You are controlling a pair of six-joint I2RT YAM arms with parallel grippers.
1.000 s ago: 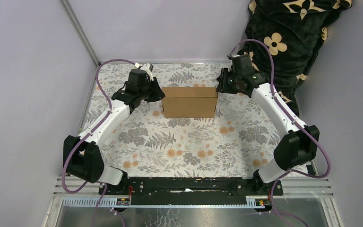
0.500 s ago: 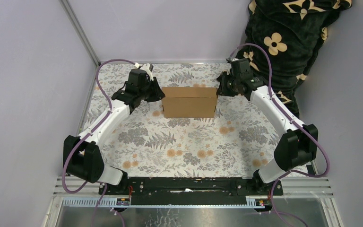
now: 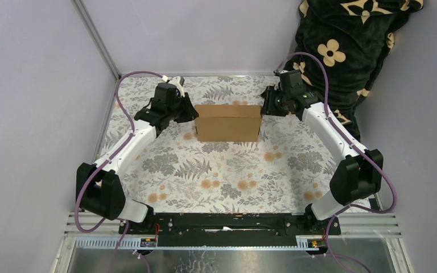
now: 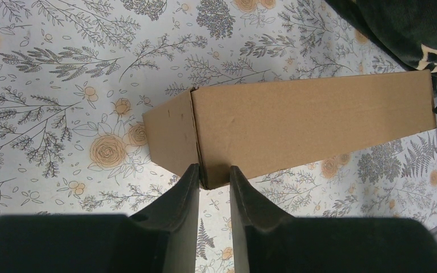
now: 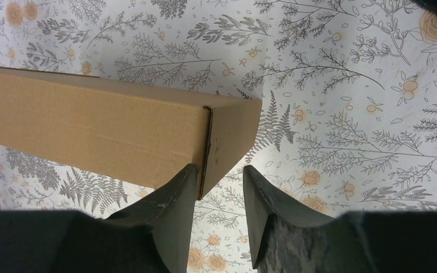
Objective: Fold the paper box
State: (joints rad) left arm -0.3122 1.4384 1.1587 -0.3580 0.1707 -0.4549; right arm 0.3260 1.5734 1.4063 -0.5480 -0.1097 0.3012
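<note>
Flowered cloth [image 3: 216, 170] covers the table, with plain grey walls [image 3: 205, 34] behind and a dark blanket [image 3: 341, 40] with pale blossoms hanging at the far right. On the far half of the cloth, about midway across, stands the paper box [image 3: 228, 122]. It is a closed brown block with its lid down and no flap showing loose, so the folding looks nearly done.

Its long axis runs left to right, roughly along the line between the two wrists, and each short end faces one arm. The left gripper [image 4: 213, 170] is at the left end, and in the top view it appears to touch the box. Its fingers sit close together on either side of the near lower corner. Whether they pinch the cardboard or only bracket it cannot be told.

The right gripper [image 5: 219, 170] is at the right end with its jaws parted wider and released. One finger lies against the corner seam, and the other stands apart from the end wall with cloth showing between them.

Neither arm is clearly nearer. Any squeeze or tuck would probably have to act inward along the long axis, from both ends at once.
</note>
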